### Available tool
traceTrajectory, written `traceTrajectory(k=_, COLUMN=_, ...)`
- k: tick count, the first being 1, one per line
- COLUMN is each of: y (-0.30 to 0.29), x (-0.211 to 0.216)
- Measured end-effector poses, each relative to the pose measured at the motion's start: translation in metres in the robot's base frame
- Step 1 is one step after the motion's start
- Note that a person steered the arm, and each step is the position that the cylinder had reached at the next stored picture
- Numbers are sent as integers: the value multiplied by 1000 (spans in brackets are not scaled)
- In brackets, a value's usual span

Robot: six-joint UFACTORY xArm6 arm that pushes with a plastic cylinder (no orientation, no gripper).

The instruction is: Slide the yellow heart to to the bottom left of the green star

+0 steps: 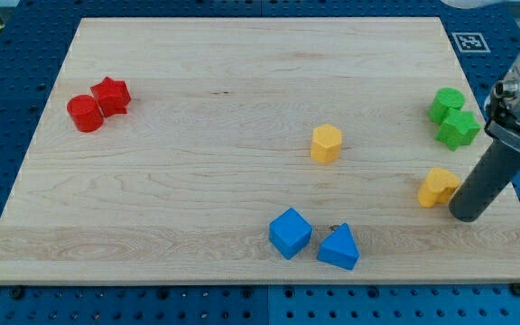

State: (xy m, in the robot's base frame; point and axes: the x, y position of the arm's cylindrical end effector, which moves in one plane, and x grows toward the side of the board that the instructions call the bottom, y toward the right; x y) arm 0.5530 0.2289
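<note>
The yellow heart [439,187] lies near the right edge of the wooden surface [197,199], low on the view's right, and my tip [466,215] sits just to its right and a shade lower, touching it or very nearly so. The green star [459,129] is above the heart and slightly to the view's right, with a second green block [446,104], rounder in outline, touching the star's upper left. There are no jaws on this arm, only the rod, so nothing spreads or pinches; all work is done by pushing.

By my judgement the heart is already below the star and close to the wanted spot, only a little short toward the left. A good push would come from the heart's right side, aimed toward the view's left and kept short, so the heart ends down and left of the star without running on. The tip should meet the heart's middle, since an off-centre contact would likely spin it or let it slip past. The rod should stay clear of the star.

Further out, a yellow hexagonal block [326,143] sits near the centre, a blue cube [290,232] and blue triangular block [338,247] lie at the bottom, and a red cylinder [85,113] and red star [112,95] touch at the far left.
</note>
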Motion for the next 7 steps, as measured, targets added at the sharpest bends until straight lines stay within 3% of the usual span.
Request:
traceTrajectory(k=2, y=-31, x=-15)
traceTrajectory(k=7, y=-25, x=-15)
